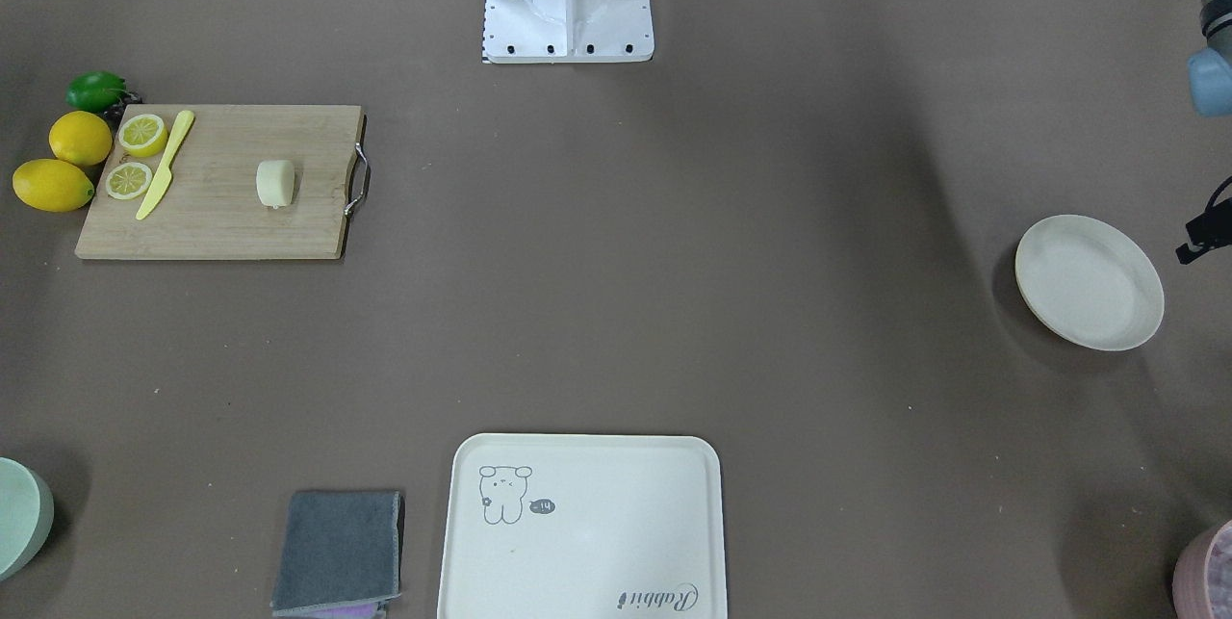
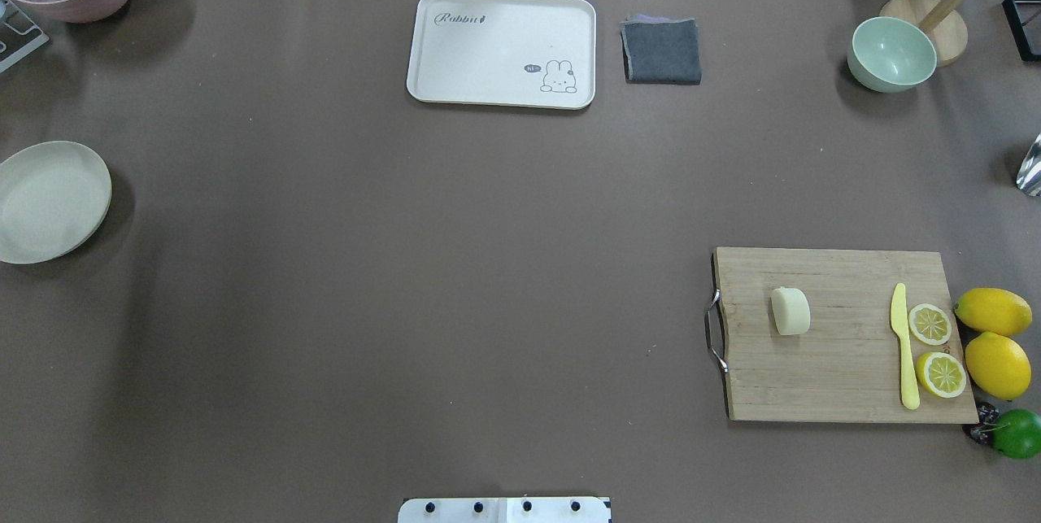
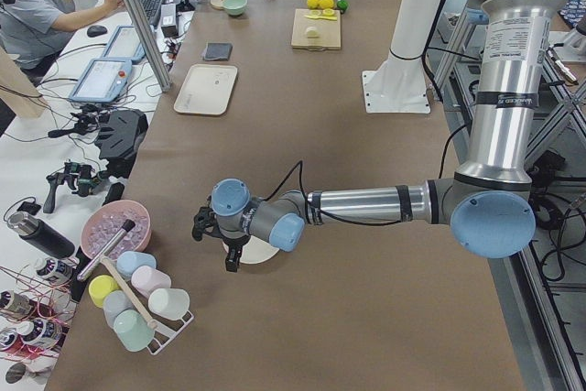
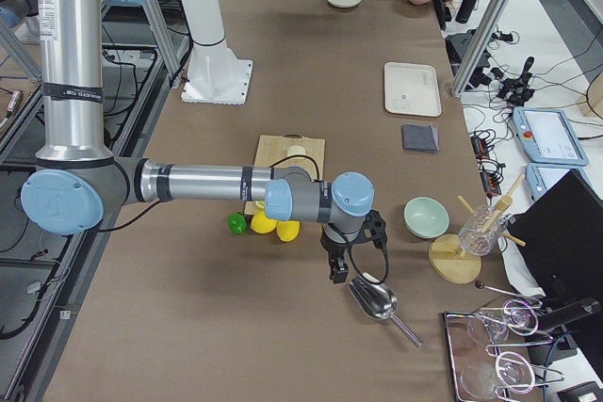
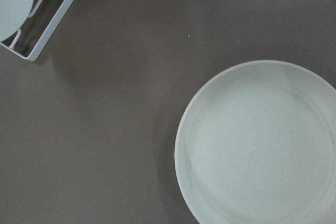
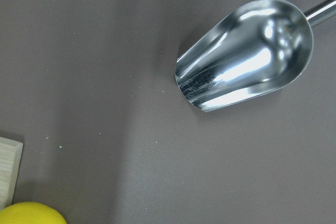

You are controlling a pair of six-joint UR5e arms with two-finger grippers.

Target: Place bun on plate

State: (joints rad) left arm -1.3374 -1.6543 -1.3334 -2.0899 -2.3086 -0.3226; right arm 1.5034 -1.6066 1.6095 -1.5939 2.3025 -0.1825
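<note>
The bun (image 2: 790, 311), a pale cream block, lies on the wooden cutting board (image 2: 838, 336) on the robot's right side; it also shows as the bun (image 1: 275, 184). The round off-white plate (image 2: 49, 199) rests empty at the table's far left end, filling the left wrist view as the plate (image 5: 262, 145). My left gripper (image 3: 233, 263) hovers just over the plate's edge (image 3: 265, 254); it is open. My right gripper (image 4: 334, 270) hangs beyond the board near a metal scoop (image 4: 377, 300), open too.
A yellow knife (image 2: 903, 348), two lemon halves, two whole lemons (image 2: 994, 340) and a lime sit at the board's right. The cartoon tray (image 2: 502, 50), grey cloth (image 2: 662, 50) and green bowl (image 2: 891, 54) line the far edge. A cup rack (image 5: 31, 24) stands near the plate.
</note>
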